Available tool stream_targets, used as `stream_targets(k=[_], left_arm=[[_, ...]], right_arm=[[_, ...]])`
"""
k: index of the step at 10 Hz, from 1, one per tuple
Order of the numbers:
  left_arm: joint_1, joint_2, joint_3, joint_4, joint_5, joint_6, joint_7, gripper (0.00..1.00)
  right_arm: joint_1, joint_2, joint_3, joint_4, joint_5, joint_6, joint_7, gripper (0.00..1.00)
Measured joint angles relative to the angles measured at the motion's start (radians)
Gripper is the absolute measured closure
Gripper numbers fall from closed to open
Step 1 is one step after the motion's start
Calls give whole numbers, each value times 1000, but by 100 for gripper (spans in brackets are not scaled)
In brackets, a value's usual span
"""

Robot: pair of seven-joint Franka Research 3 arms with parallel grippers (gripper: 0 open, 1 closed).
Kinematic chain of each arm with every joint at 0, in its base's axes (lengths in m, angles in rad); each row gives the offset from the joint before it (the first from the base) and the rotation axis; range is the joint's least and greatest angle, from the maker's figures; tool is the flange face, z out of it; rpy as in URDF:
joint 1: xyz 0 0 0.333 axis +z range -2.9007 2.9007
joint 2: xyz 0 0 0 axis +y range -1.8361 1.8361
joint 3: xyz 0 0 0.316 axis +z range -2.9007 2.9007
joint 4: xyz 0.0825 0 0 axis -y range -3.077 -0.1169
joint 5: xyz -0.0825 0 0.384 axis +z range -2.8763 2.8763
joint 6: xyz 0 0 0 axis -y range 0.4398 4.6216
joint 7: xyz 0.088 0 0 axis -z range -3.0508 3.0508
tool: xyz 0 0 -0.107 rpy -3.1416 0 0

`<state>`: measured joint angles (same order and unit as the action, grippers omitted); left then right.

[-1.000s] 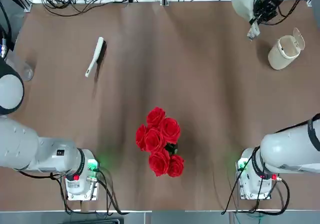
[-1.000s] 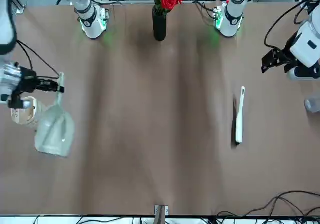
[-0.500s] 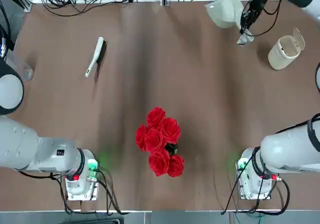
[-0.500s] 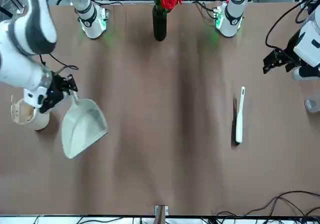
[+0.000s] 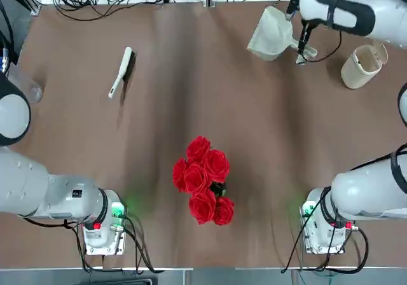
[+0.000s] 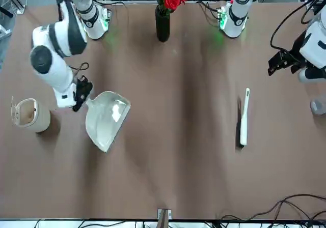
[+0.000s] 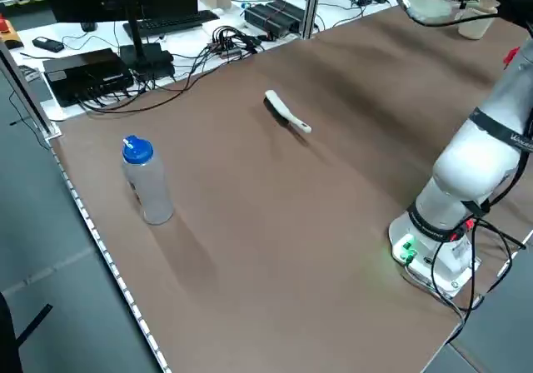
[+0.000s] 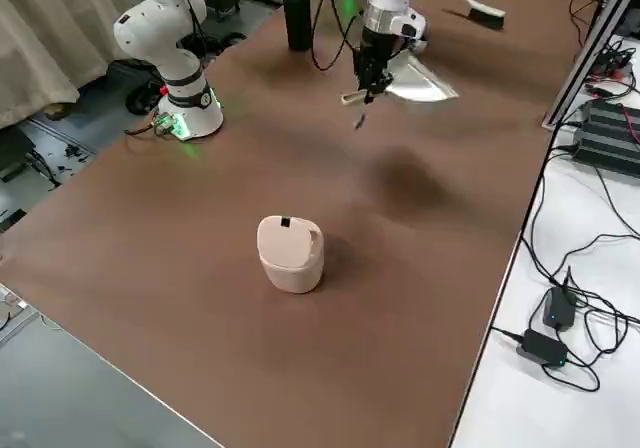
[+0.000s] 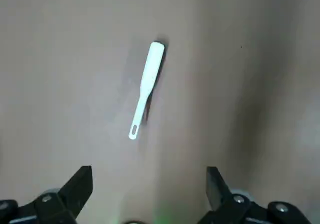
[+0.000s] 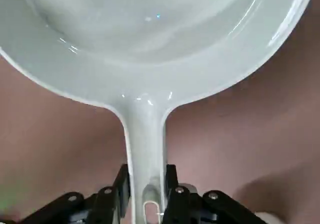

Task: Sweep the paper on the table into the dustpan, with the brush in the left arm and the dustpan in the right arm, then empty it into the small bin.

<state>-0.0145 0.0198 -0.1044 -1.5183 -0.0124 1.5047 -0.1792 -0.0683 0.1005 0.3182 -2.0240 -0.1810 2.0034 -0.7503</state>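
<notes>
— What's changed on your side?

— My right gripper [image 10: 146,184], clamped on the dustpan [image 5: 272,34] handle, has swung it left, away from the small bin [image 5: 361,65] and over the far right of the table [image 5: 254,139]. I'd say the emptying is done.

— And the left?

— Left gripper [image 9: 148,189] hangs with fingers spread above the brush [image 5: 120,72], lying far left. The right wrist view shows the scoop's inside closest; I see no paper there.

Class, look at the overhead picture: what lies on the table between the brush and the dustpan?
Nothing: in the top view only bare table runs from the brush to the dustpan. The roses stand nearer the bases.
</notes>
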Motion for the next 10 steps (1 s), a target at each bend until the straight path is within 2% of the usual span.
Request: stream_targets(k=[2, 6, 10], left_arm=[[0, 13, -2, 0, 0, 0, 0, 0], [7, 16, 3, 1, 0, 0, 1, 0], [1, 16, -9, 1, 0, 0, 1, 0]], right_arm=[[4, 22, 22, -33, -75, 46, -36, 67], [17, 153, 54, -39, -222, 142, -49, 67], [57, 225, 77, -39, -352, 161, -15, 67]])
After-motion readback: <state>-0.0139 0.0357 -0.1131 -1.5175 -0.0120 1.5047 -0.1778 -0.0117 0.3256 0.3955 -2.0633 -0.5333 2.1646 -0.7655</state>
